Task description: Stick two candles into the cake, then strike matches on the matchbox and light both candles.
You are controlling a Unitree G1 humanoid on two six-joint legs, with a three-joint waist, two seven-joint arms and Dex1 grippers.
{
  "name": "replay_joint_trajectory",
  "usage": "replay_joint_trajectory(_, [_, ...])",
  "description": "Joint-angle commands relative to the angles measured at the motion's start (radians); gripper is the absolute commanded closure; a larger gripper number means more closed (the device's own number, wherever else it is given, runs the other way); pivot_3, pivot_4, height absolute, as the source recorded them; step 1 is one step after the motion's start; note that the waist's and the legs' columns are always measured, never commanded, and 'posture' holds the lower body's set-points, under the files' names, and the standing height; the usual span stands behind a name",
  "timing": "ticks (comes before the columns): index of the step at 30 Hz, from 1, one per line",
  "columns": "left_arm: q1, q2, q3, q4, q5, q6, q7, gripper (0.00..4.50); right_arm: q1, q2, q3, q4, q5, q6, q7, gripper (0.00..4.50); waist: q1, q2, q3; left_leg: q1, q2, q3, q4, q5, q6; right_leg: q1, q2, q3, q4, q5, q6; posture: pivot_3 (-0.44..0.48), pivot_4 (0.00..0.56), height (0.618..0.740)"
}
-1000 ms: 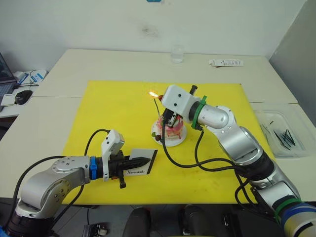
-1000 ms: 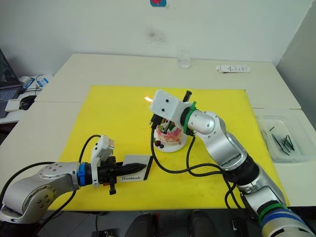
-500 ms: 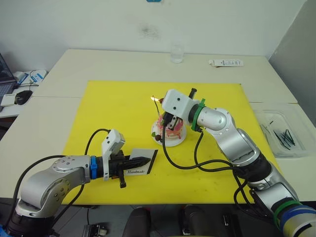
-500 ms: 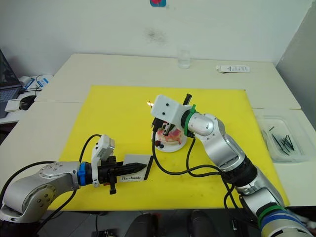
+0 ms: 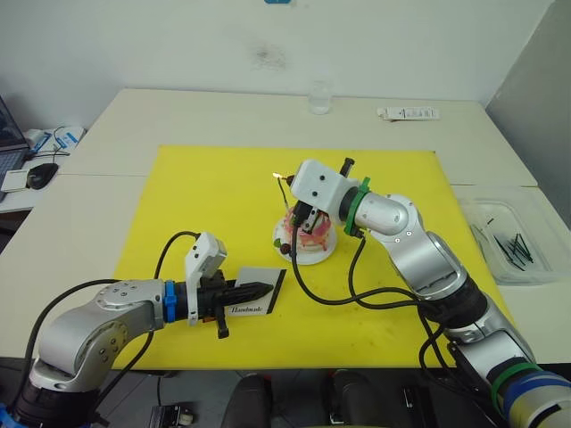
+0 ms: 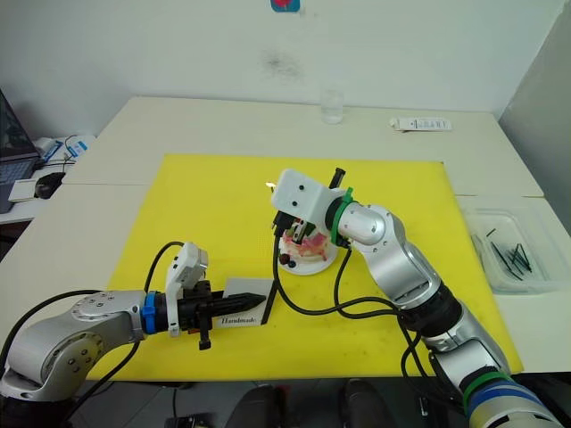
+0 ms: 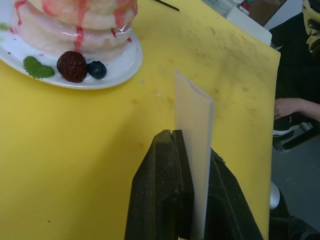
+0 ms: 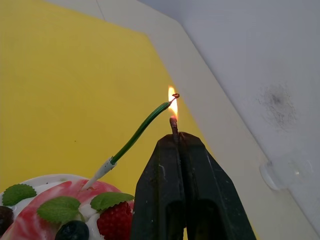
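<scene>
Lighting step in hand, judging by the flame: right claw (image 8: 176, 137) pinching a burning match (image 8: 173, 125) shut between its fingers, holding the flame against the tip of a candle (image 8: 140, 132) leaning out of the cake (image 5: 306, 234). Sitting on its plate (image 5: 303, 253) near the middle of the yellow mat (image 5: 205, 192) on the bench (image 5: 178, 111). Left claw (image 5: 254, 290) clamping one matchbox (image 7: 192, 150) on edge near the mat's front edge. Counting: one cake, one matchbox, one lit match, one candle seen clearly; second candle hard to tell. Spare matches (image 5: 513, 248) lying in a tray (image 5: 473, 203) at the bench's right edge, too small to count. Next, probably keeping the flame steady until the wick catches.
</scene>
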Motion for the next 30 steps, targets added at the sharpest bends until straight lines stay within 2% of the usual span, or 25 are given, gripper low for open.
replay_joint_trajectory(1, [-0.002,-0.002,0.005,-0.038,-0.012,-0.003,0.001,4.5,-0.004,0.004,-0.024,-0.038,-0.013,-0.018,0.003,4.49,0.0,0.0,0.0,0.0,0.0,0.0,0.0,0.0,0.0,0.0,0.0,0.0,0.0,0.0,0.0,0.0,0.15,0.74])
replay_joint_trajectory(30, [-0.014,0.0,0.005,-0.034,-0.014,0.003,-0.001,4.5,0.003,0.012,-0.034,-0.059,-0.01,-0.011,0.015,4.49,0.0,0.0,0.0,0.0,0.0,0.0,0.0,0.0,0.0,0.0,0.0,0.0,0.0,0.0,0.0,0.0,0.15,0.74])
